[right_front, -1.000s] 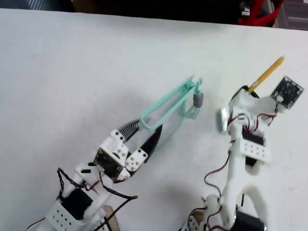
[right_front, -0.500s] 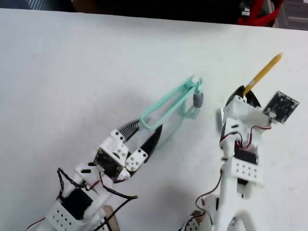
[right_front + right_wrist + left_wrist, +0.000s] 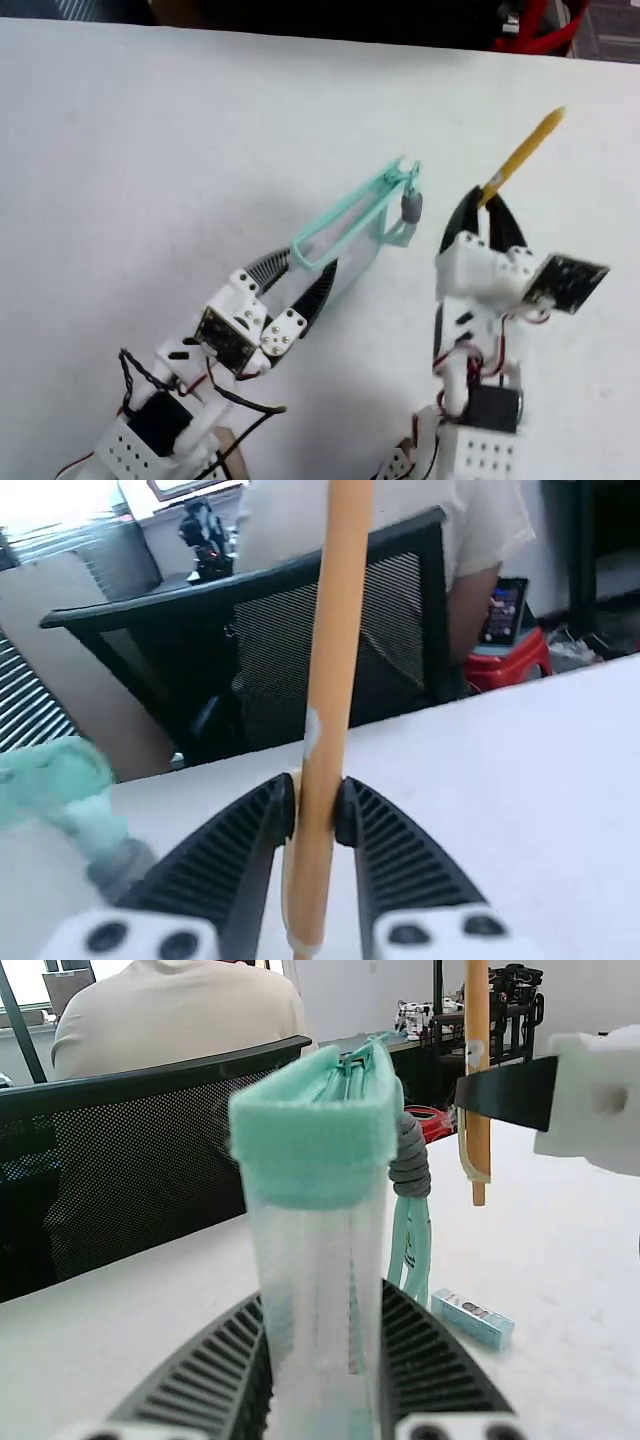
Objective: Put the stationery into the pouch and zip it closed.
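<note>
The clear pouch (image 3: 345, 232) with teal edging stands on edge above the table, my left gripper (image 3: 300, 282) shut on its lower end. Its grey zip pull (image 3: 411, 207) hangs at the far top corner. In the left wrist view the pouch (image 3: 320, 1220) rises between my ribbed fingers (image 3: 430, 1370). My right gripper (image 3: 484, 215) is shut on a yellow pencil (image 3: 525, 150), held just right of the pouch with its long end pointing away and up. The right wrist view has the pencil (image 3: 325, 700) clamped upright at my right gripper (image 3: 315, 810), the pouch's teal corner (image 3: 60, 780) beside it.
A small teal box-shaped eraser (image 3: 473, 1318) lies on the white table (image 3: 150, 150) beyond the pouch in the left wrist view. The table's far edge (image 3: 300, 35) meets a dark floor. A black mesh chair (image 3: 330, 620) with a seated person stands past the table.
My right arm has drawn back and swung left with the pencil, bringing it closer to the pouch's zip end. The left arm and pouch have not moved.
</note>
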Controlling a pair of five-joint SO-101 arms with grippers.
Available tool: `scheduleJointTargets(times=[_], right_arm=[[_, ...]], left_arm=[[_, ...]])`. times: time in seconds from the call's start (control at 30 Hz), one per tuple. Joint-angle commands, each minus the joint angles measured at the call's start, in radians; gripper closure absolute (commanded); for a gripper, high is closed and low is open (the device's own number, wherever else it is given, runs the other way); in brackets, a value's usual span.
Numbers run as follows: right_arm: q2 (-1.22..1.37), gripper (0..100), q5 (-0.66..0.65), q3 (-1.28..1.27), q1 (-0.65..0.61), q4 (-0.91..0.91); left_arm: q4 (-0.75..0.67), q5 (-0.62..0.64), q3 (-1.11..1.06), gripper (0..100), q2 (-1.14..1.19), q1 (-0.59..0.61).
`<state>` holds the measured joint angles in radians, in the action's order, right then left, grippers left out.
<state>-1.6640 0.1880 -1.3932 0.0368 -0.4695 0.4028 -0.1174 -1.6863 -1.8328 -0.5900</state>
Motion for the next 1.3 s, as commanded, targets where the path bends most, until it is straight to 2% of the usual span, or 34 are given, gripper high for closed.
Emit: scheduleJointTargets(times=[0.0,0.1,0.57,0.77,0.87,1.1,1.27], right_arm=[[-0.154,98.1,-0.129,0.015,-0.099,-0.099],[-0.110,98.1,-0.189,0.037,-0.160,-0.107],[-0.137,98.1,-0.184,0.370,-0.183,-0.105],[-0.128,98.1,-0.193,0.407,-0.430,-0.027],[-0.070,98.1,-0.195,0.413,-0.527,-0.012],[0.183,98.1,-0.195,0.413,-0.584,0.016],[0.203,98.1,-0.192,0.407,-0.585,0.008]], left_arm=[[0.023,0.000,-0.008,89,0.012,0.013],[0.023,0.000,-0.008,89,0.012,0.013],[0.023,-0.002,-0.008,89,0.012,0.012],[0.023,-0.002,-0.008,89,0.012,0.008],[0.023,-0.054,-0.008,89,0.012,0.008],[0.023,-0.081,-0.008,89,0.012,0.007],[0.021,-0.081,-0.008,89,0.012,0.007]])
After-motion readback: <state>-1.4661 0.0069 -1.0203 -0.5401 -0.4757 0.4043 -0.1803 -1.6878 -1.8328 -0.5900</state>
